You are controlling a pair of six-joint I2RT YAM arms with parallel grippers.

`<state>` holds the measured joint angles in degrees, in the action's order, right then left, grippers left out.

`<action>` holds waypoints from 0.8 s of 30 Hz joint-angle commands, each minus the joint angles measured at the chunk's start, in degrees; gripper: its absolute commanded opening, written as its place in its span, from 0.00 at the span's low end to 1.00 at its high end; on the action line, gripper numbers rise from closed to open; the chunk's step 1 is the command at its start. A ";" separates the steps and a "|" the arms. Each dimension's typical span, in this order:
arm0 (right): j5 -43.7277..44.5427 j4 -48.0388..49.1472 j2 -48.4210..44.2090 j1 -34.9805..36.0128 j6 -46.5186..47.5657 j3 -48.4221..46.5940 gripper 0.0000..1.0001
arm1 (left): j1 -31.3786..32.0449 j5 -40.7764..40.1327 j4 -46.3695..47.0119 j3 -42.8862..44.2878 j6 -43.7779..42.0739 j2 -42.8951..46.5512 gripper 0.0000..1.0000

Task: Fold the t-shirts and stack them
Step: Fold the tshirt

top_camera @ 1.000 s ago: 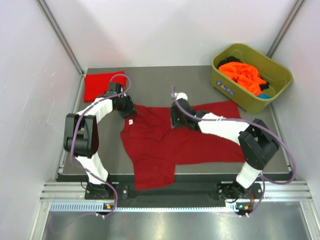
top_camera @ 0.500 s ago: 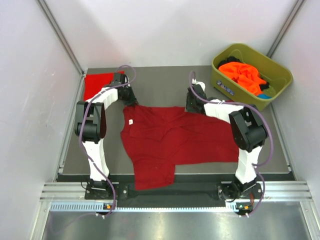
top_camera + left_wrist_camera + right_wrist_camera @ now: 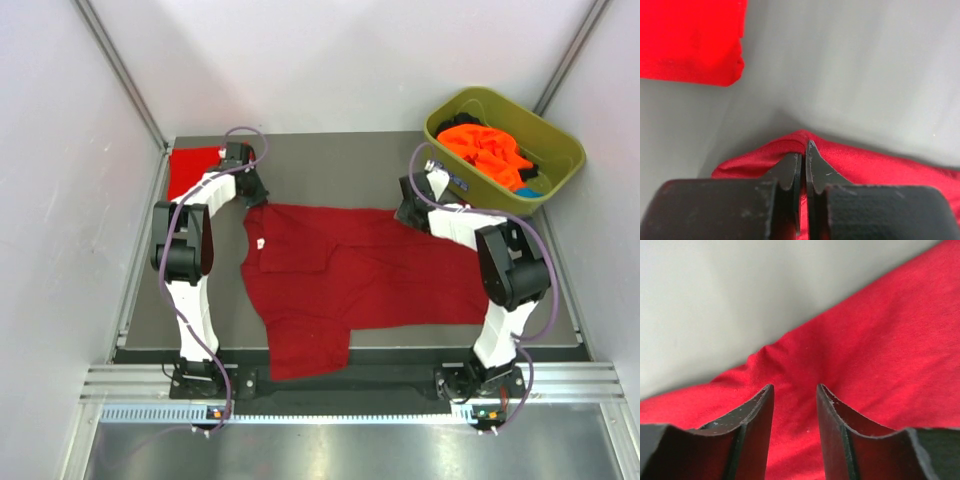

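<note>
A dark crimson t-shirt (image 3: 350, 270) lies spread across the table, its white neck label (image 3: 261, 242) near the left side. My left gripper (image 3: 256, 197) is at the shirt's far left corner. In the left wrist view it (image 3: 804, 145) is shut on a raised fold of the crimson cloth (image 3: 865, 160). My right gripper (image 3: 407, 213) is at the shirt's far right edge. In the right wrist view its jaws (image 3: 795, 387) stand apart over the crimson cloth (image 3: 890, 340), which shows in the gap. A brighter red t-shirt (image 3: 190, 170) lies folded at the far left.
An olive-green tub (image 3: 560, 150) at the far right corner holds orange t-shirts (image 3: 485, 148) and some dark cloth. Bare grey table (image 3: 330, 165) runs along the back between the arms. White walls close in both sides. A sleeve of the shirt hangs over the near table edge.
Both arms swung toward the back, the right one also outward, to the shirt's far corners. The left gripper closed on the cloth. The shirt's far edge now lies straighter and flatter.
</note>
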<state>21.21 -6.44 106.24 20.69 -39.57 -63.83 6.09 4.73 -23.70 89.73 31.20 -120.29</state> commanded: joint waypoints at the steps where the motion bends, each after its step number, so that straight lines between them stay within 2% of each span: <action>1: 3.66 0.38 -4.81 -0.74 -1.12 -1.11 0.41 | -0.73 -3.85 -0.71 3.94 2.11 0.41 0.09; 3: 3.57 -1.46 -7.26 -0.82 -0.95 -1.82 0.41 | -0.73 -4.20 -2.74 5.09 2.37 0.49 0.25; 4: 3.40 -2.00 -8.14 -1.00 -0.68 -2.00 0.43 | -0.73 -7.16 -4.75 5.88 2.29 1.10 0.36; 6: 2.26 -3.57 -10.60 -1.09 0.54 -2.52 0.44 | -0.73 -8.33 -6.35 6.07 1.85 2.33 0.43; 11: 1.47 -10.86 -18.67 -3.19 1.34 1.06 0.47 | -0.73 -12.20 -9.87 1.96 0.71 11.29 0.47; 13: 1.46 -11.75 -22.71 -4.68 0.81 4.92 0.47 | -0.73 -9.93 -8.12 -4.00 0.27 16.11 0.48; 15: 1.64 -11.58 -24.93 -7.14 1.25 7.40 0.47 | -0.64 -2.47 -6.62 -7.63 0.61 18.41 0.49; 18: 1.03 -10.17 -26.43 -10.57 3.44 10.92 0.46 | -0.38 1.85 -5.92 -14.48 0.70 21.23 0.50; 24: -3.71 -7.64 -28.01 -19.09 5.91 15.22 0.46 | -1.51 -0.16 -7.32 -23.98 0.00 24.31 0.52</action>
<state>20.64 -15.88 80.23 5.30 -35.53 -49.93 5.45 3.70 -30.48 68.53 32.29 -97.54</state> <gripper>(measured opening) 0.463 0.519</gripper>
